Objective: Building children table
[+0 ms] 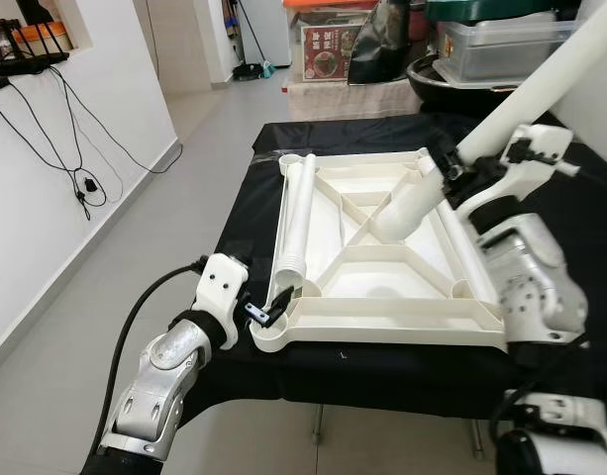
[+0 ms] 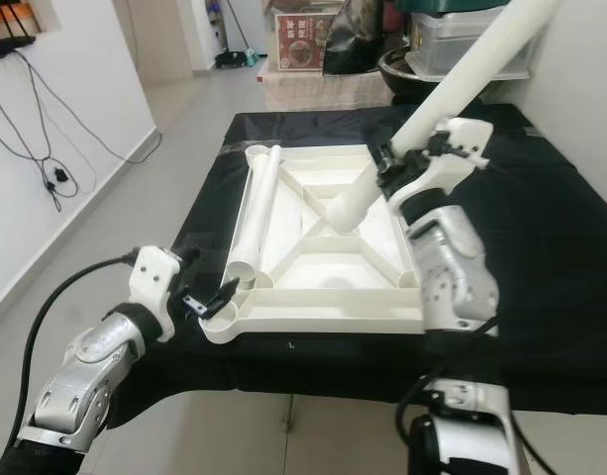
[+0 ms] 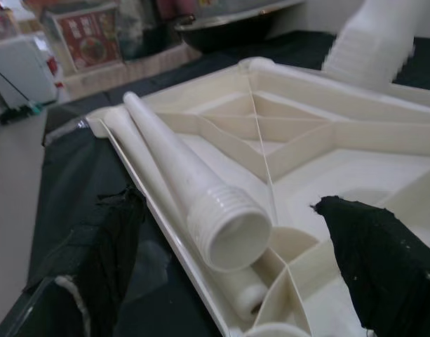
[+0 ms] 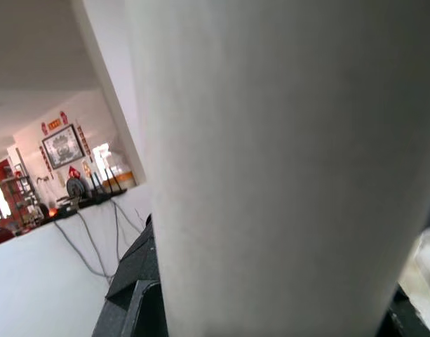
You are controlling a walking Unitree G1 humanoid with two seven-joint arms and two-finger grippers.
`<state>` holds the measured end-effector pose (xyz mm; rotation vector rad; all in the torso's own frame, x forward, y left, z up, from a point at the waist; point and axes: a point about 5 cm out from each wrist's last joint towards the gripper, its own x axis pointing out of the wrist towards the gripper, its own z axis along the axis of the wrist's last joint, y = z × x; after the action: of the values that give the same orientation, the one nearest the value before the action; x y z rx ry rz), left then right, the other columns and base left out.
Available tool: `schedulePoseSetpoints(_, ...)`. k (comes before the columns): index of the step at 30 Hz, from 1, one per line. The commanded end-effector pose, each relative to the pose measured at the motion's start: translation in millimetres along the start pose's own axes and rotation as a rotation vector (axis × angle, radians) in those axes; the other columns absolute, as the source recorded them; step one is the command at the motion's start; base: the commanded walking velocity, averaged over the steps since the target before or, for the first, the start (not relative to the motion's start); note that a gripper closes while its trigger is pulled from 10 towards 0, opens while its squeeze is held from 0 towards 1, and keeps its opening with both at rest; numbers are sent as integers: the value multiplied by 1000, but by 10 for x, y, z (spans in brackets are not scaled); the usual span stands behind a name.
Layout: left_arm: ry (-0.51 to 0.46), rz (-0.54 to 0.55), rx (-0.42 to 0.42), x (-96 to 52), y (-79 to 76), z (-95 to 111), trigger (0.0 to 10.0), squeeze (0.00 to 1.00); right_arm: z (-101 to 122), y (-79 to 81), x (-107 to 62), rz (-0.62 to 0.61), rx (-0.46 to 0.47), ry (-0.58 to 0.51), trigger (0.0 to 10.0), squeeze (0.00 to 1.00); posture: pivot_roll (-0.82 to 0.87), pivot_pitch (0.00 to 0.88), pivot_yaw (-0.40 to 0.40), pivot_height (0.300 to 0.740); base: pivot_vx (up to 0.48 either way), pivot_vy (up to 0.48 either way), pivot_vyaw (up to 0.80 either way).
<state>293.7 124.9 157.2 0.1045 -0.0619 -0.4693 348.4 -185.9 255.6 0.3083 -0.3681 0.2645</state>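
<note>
Upturned tabletop (image 1: 382, 287) on black counter (image 1: 580, 237), no leg yet fitted, apparently. Loose leg (image 1: 295, 213) lying at 9 o'clock. Right hand (image 1: 452, 178) pinching second leg (image 1: 501, 119) at 2 o'clock. Left hand (image 1: 273, 312) spread at 7 o'clock corner.

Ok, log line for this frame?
right gripper: shut on long white plastic leg | left gripper: open at upturned white plastic tabletop corner | second threaded leg: lying inside

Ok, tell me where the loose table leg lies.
The loose table leg lies along the upturned tabletop's left edge, its threaded end by the left hand.
</note>
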Motion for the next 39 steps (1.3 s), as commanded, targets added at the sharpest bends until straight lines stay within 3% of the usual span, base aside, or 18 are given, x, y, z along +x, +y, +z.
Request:
schedulePoseSetpoints(1, -1, 30, 18, -37, 21, -2, 10000, 0, -10, 61, -12, -7, -17, 1, 10000, 0, -19, 0, 21, 740, 0, 0, 0)
schedulePoseSetpoints(11, -5, 39, -7, -80, -74, -10, 10000, 0, -119, 173, -121, -30, -33, 20, 10000, 0, -13, 0, 11, 740, 0, 0, 0)
schedulePoseSetpoints(19, 8, 42, 23, -65, -87, -31, 10000, 0, -94, 232, -83, -42, 45, -2, 10000, 0, -14, 0, 13, 740, 0, 0, 0)
schedulePoseSetpoints(24, 22, 3, 24, -72, -148, -67, 10000, 0, 12, 400, -33, 71, 107, -45, 10000, 0, -18, 0, 16, 740, 0, 0, 0)
schedulePoseSetpoints(32, 22, 6, 18, -68, -138, -70, 10000, 0, -22, 568, -76, 196, 135, -24, 10000, 0, -16, 0, 11, 740, 0, 0, 0)
schedulePoseSetpoints(39, 25, 4, 15, -67, -137, -71, 10000, 0, -25, 615, -102, 234, 145, -19, 10000, 0, -21, 0, 21, 740, 0, 0, 0)
